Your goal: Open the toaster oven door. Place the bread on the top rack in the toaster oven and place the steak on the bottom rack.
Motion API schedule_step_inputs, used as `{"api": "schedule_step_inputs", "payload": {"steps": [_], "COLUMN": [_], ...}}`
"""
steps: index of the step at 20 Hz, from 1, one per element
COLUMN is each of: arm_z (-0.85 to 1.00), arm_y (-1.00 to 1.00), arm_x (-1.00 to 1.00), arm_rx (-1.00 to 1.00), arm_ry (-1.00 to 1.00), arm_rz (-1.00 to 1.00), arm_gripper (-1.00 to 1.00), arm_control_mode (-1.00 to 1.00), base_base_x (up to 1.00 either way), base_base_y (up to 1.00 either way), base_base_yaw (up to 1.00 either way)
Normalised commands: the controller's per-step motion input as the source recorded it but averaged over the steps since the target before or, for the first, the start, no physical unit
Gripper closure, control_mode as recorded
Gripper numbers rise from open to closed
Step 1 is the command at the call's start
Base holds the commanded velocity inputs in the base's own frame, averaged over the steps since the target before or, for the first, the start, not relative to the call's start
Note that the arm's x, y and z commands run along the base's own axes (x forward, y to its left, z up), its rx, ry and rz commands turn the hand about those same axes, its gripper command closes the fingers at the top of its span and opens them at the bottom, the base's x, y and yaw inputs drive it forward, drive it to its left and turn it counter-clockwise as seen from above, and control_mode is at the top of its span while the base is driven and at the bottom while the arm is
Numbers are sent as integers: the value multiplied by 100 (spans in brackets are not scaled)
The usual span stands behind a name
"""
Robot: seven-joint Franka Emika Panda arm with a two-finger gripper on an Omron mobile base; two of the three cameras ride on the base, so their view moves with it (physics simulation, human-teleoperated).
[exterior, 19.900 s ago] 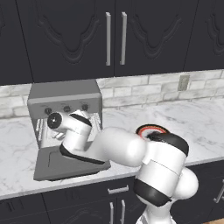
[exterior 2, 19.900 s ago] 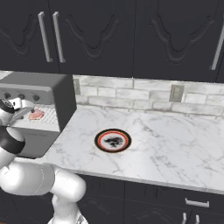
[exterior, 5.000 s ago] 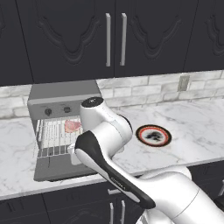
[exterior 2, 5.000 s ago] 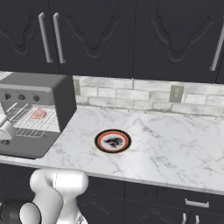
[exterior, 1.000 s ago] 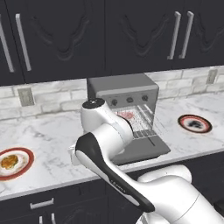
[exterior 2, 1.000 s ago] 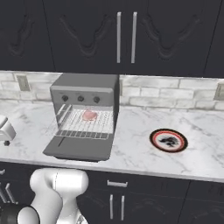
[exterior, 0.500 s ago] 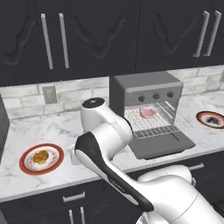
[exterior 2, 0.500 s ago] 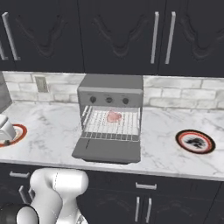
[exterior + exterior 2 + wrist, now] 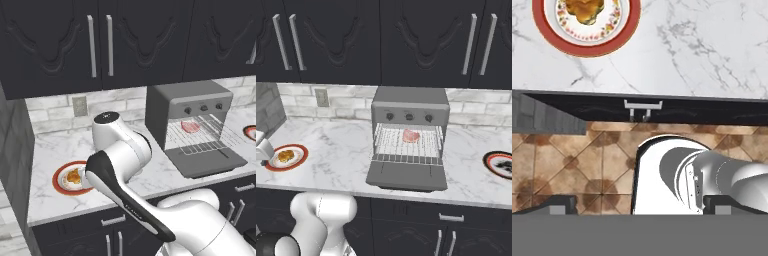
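The grey toaster oven point(image 9: 190, 102) point(image 9: 410, 112) stands on the marble counter with its door point(image 9: 207, 162) point(image 9: 406, 176) folded down flat. The pinkish steak point(image 9: 190, 126) point(image 9: 411, 135) lies on a wire rack inside. To the oven's left, the golden-brown bread point(image 9: 74, 176) point(image 9: 286, 155) point(image 9: 584, 9) rests on a red-rimmed plate point(image 9: 57, 182) point(image 9: 271, 165) point(image 9: 619, 37). My gripper point(image 9: 643, 207) hangs open just off the counter's front edge near that plate, looking down, its fingertips point(image 9: 557, 204) wide apart and holding nothing.
A second red-rimmed plate point(image 9: 250, 131) point(image 9: 501, 164) with a dark pattern sits right of the oven. A grey wall point(image 9: 15, 150) closes the counter's left end. Below the counter edge are a drawer handle point(image 9: 643, 105) and tiled floor point(image 9: 587, 160). Dark cabinets point(image 9: 381, 40) hang above.
The whole scene has slid to the right in both base views, so the base has driven left. The plate with the bread has come nearer. The gripper stays open.
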Motion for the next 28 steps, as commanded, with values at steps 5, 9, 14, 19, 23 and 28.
{"api": "schedule_step_inputs", "payload": {"steps": [5, 9, 14, 19, 23, 28], "arm_z": [0, 0, 0, 0, 0, 0], "arm_y": [0, 0, 0, 0, 0, 0], "arm_x": [0, 0, 0, 0, 0, 0], "arm_rx": [0, 0, 0, 0, 0, 0], "arm_ry": [0, 0, 0, 0, 0, 0], "arm_rz": [0, 0, 0, 0, 0, 0], "arm_gripper": [-100, -100, -100, -100, -100, -100], "arm_control_mode": [100, 100, 100, 100, 100, 100], "base_base_x": [36, 33, 27, 0, 0, 0], "base_base_y": [52, 38, 28, 1, 0, 0], "base_base_yaw": [0, 0, 1, 0, 0, 0]}}
